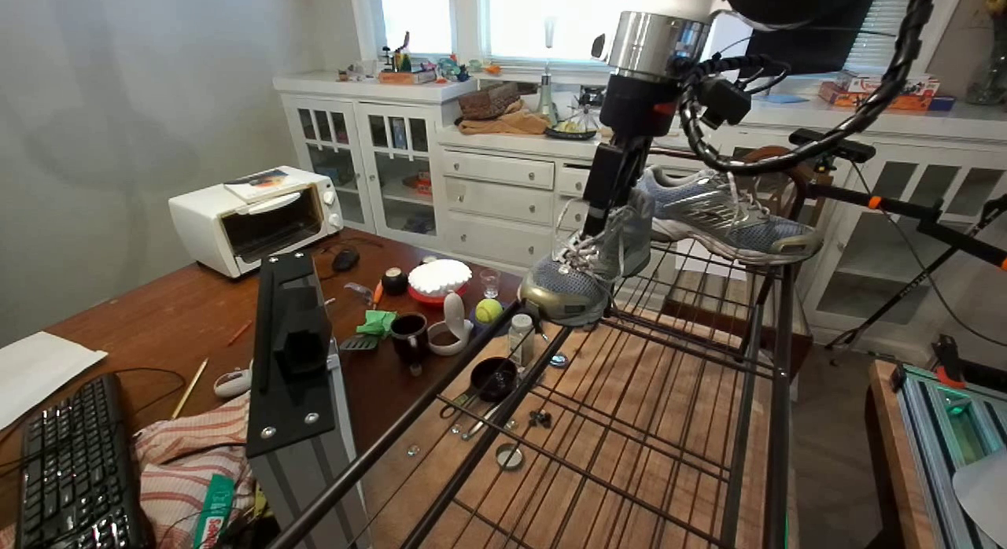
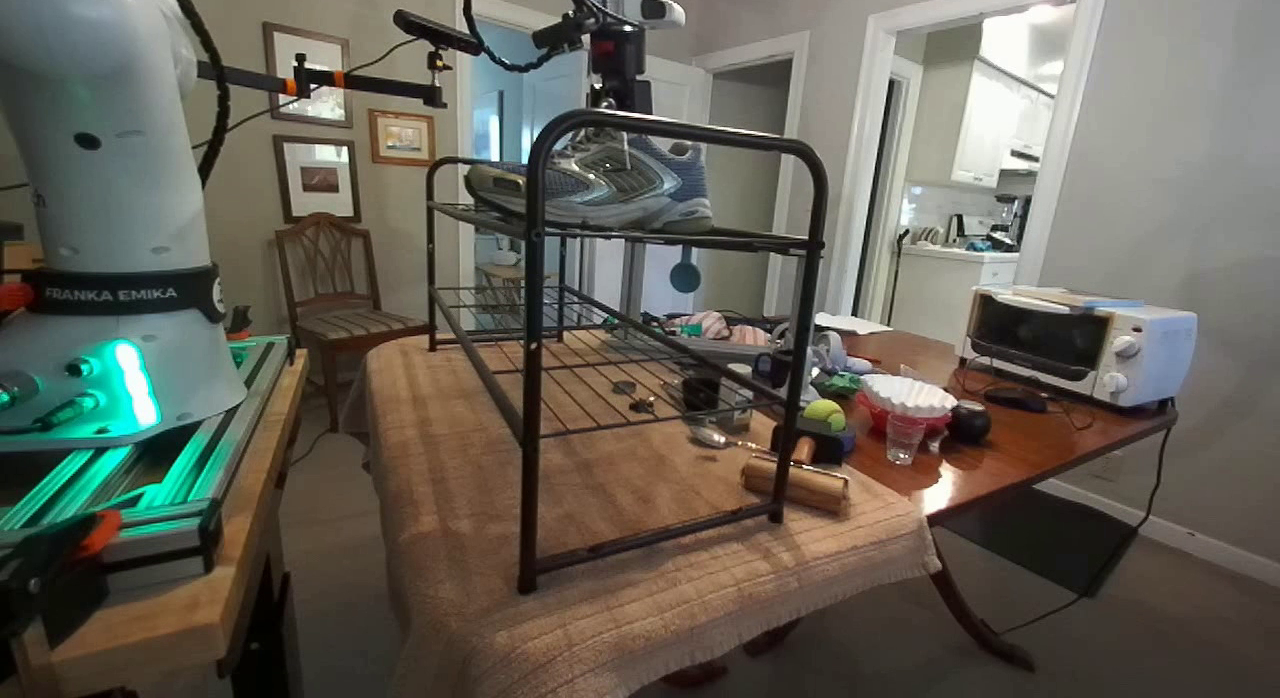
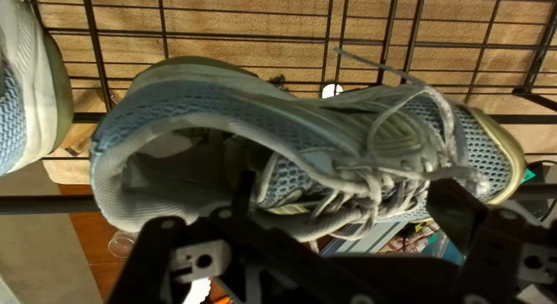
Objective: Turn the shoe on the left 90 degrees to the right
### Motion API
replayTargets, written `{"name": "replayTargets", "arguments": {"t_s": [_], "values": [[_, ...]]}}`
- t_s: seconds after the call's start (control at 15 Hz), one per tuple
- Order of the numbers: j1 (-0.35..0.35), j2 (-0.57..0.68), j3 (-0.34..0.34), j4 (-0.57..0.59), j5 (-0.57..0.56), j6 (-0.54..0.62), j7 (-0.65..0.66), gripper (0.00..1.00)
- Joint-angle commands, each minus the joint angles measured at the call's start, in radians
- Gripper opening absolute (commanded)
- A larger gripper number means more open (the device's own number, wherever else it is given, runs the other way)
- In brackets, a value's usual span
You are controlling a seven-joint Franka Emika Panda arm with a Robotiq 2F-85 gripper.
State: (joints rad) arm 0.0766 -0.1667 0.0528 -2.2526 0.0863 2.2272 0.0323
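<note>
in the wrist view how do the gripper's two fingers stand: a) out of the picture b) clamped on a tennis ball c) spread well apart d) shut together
c, since the wrist view shows the gripper with one fingertip across the opening of the sneaker, the other near the toe, and laces visible in the gap.

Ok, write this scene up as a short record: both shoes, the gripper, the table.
Left shoe: roughly lengthwise at the top of the rack, laces up
Other shoe: crosswise on the rack, beyond the left shoe's heel
Gap: the two look apart in the wrist view
Gripper: open at the left shoe, fingers spread; contact unclear
Table: toaster oven, keyboard, mug
</note>
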Motion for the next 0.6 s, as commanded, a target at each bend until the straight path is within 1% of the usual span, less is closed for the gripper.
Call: {"name": "replayTargets", "arguments": {"t_s": [0.0,0.07,0.13,0.2,0.53], "values": [[-0.003,0.045,-0.001,0.006,0.02,0.025,-0.014,1.0],[-0.003,0.053,-0.001,0.008,0.019,0.026,-0.014,1.0],[-0.004,0.06,-0.002,0.01,0.02,0.025,-0.016,0.75],[-0.004,0.065,-0.002,0.011,0.021,0.025,-0.017,0.73],[0.002,0.047,-0.002,0.02,0.054,0.014,-0.048,0.36]]}}
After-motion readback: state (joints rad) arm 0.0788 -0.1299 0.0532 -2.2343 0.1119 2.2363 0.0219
